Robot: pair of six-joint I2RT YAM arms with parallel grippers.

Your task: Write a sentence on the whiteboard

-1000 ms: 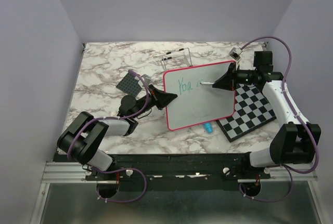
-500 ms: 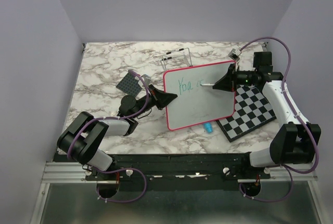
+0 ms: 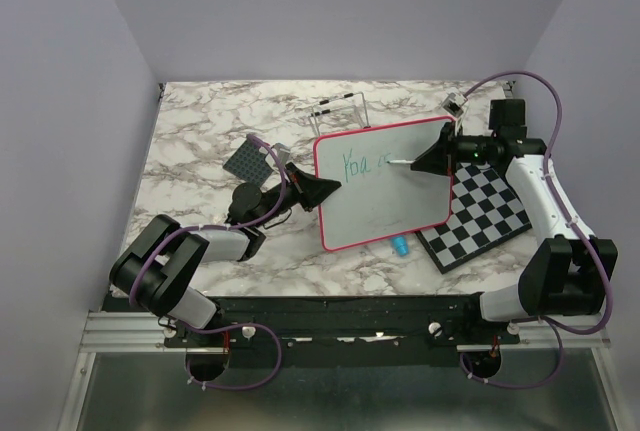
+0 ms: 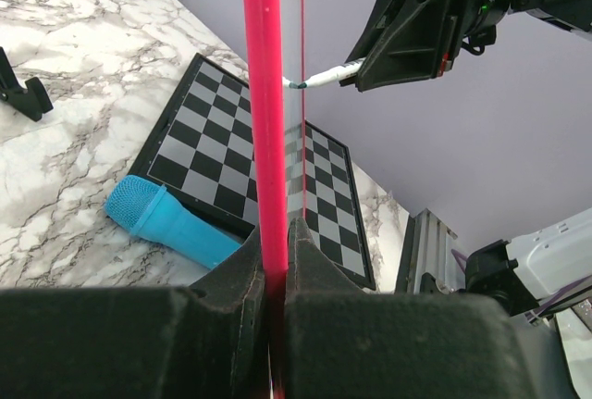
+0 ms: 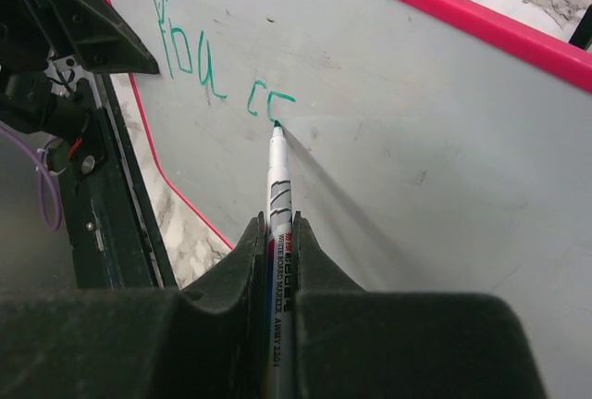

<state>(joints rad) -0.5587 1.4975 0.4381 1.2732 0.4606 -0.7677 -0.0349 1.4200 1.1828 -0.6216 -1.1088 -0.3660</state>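
At centre of the top view my left gripper (image 3: 320, 191) clamps the whiteboard (image 3: 385, 196) by its left edge, propped on the marble table (image 3: 200, 131); my right gripper (image 3: 430, 158) is closed on a marker (image 5: 278, 181), tip touching the sentence (image 5: 199, 61), perhaps "You cc". Mid-word: next needs light, steady strokes rightward. Plain lilac walls (image 3: 350, 21) around

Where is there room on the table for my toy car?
The far left corner of the marble table is bare, between the wall and the dark grey square plate. Another bare strip lies at the near edge, in front of the pink-framed whiteboard, left of the blue toy microphone. Crowded: the middle and right, with that whiteboard and the black-and-white checkered board.
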